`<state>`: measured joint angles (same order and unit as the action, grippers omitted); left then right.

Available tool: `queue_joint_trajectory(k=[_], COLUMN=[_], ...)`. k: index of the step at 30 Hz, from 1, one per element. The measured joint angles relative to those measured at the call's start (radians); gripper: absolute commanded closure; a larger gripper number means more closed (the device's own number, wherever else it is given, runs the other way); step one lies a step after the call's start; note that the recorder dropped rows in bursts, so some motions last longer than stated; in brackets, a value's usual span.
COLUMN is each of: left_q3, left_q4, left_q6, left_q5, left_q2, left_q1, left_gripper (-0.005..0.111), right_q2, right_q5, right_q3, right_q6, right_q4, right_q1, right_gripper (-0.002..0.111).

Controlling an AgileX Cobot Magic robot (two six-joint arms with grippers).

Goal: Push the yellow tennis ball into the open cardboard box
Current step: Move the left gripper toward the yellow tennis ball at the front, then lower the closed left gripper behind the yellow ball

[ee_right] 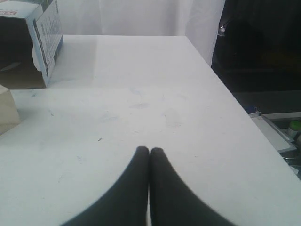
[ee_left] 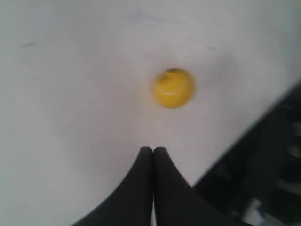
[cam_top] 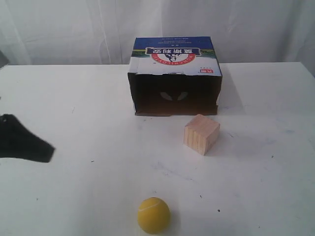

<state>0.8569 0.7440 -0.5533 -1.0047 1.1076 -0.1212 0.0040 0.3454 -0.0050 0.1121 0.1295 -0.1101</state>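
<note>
Exterior view: yellow tennis ball [cam_top: 153, 215] sits on the white worktop [cam_top: 74, 187] at lower centre of the frame, close to the bottom edge. Open cardboard box [cam_top: 174, 73] lies at upper centre, its dark opening facing the camera, blue-and-white printed panel on top, two pale oval holes showing in the back wall. Ball and box are well apart. Pale wooden cube [cam_top: 201, 133] stands between them, right of centre, just in front of the box's right corner and not touching it. The ball is clear of the cube, lower and to the left.

Dark shape [cam_top: 24, 140] enters at the left edge, mid-height; it is the left hand's fingers.

Left wrist view: left hand [ee_left: 153, 151] has its two black fingers pressed together, no gap, nothing between them. The ball [ee_left: 173, 88] lies ahead of the fingertips, apart from them, no contact.

Right wrist view: right hand [ee_right: 149, 151] likewise closed finger to finger, holding nothing, over bare worktop. Box corner [ee_right: 44, 28] and cube edge [ee_right: 7, 110] show at the frame margin, well away.
</note>
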Motion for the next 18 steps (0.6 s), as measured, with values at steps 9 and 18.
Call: queue_joint_trajectory(k=[9,18], left_q3=[-0.180,-0.347], left_q4=[0.587,0.848], left_q6=[-0.629,-1.021], left_q5=[0.165,0.354], left_q2=[0.073,0.175], left_q1=[-0.284,-0.532], left_gripper=[0.107,0.107], right_q2=[0.000,0.000], right_q5=[0.000,0.000], right_q3=[0.000,0.000], right_q6=[0.000,0.000], right_q4=[0.000,0.000], right_q1=[0.000,0.000], right_gripper=[0.108,0.108])
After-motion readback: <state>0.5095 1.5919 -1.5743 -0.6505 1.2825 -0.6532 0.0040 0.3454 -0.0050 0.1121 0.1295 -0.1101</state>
